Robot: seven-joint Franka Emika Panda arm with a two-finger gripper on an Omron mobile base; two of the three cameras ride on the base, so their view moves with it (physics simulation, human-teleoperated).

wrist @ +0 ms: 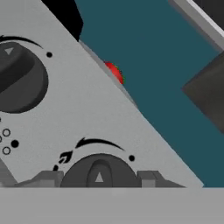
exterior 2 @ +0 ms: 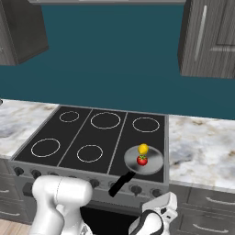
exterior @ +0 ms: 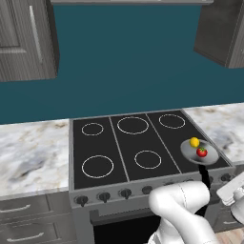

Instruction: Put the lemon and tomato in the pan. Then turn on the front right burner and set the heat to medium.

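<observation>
Yellow lemon (exterior: 194, 141) and red tomato (exterior: 202, 152) both lie in the grey pan (exterior: 209, 159), which sits on the front right burner of the stove (exterior: 119, 143), its black handle reaching out over the front edge. The lemon is at the far side of the pan, the tomato just beside it and nearer the handle. By that showing, the first half of the task looks done.

What is left is the burner. In the hand view the gripper (wrist: 99, 180) is close against the grey control panel (wrist: 65, 109), with a dark knob (wrist: 99, 175) between its two grey fingertips (wrist: 46, 179), one at each side of it. Whether they actually pinch the knob or merely bracket it I cannot tell. Another knob (wrist: 17, 81) sits farther along the panel. I cannot tell from the marks whether any heat is set, so turning the dial to medium seems still ahead.
</observation>
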